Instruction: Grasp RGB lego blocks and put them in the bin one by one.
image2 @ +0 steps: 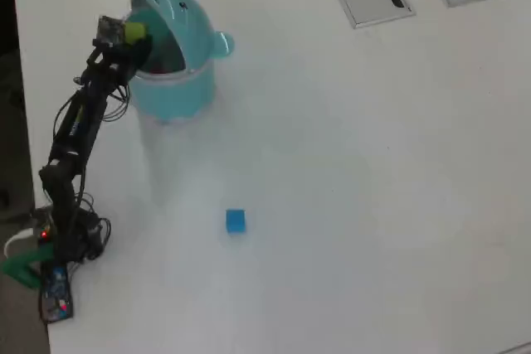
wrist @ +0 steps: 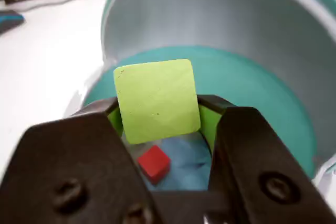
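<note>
- On the white tabletop (image2: 348, 172), upper left in the overhead view: teal bin (image2: 178, 64), lid raised.
- Over the bin's open mouth: end effector (wrist: 157, 114), black jaws clamped on the yellow-green block (wrist: 156, 99).
- Inside the bin, seen in the wrist view: red block (wrist: 154, 163) on the bottom.
- Well apart from the bin, on bare tabletop: blue block (image2: 236, 220).
</note>
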Robot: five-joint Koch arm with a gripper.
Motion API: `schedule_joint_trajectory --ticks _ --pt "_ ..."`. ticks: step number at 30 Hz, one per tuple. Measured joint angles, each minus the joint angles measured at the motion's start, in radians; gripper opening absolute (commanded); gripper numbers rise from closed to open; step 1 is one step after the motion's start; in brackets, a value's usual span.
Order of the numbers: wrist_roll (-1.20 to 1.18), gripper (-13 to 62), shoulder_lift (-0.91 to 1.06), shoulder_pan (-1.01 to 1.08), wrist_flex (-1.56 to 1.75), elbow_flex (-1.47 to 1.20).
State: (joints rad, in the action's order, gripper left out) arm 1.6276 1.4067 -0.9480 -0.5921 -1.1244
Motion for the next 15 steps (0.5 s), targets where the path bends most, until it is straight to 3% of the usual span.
schedule_joint_trajectory --ticks 7,15 --pt "0.147 32.0 -0.009 0.011 0.015 -0.006" --pt "0.264 33.3 0.083 0.044 0.144 -0.232"
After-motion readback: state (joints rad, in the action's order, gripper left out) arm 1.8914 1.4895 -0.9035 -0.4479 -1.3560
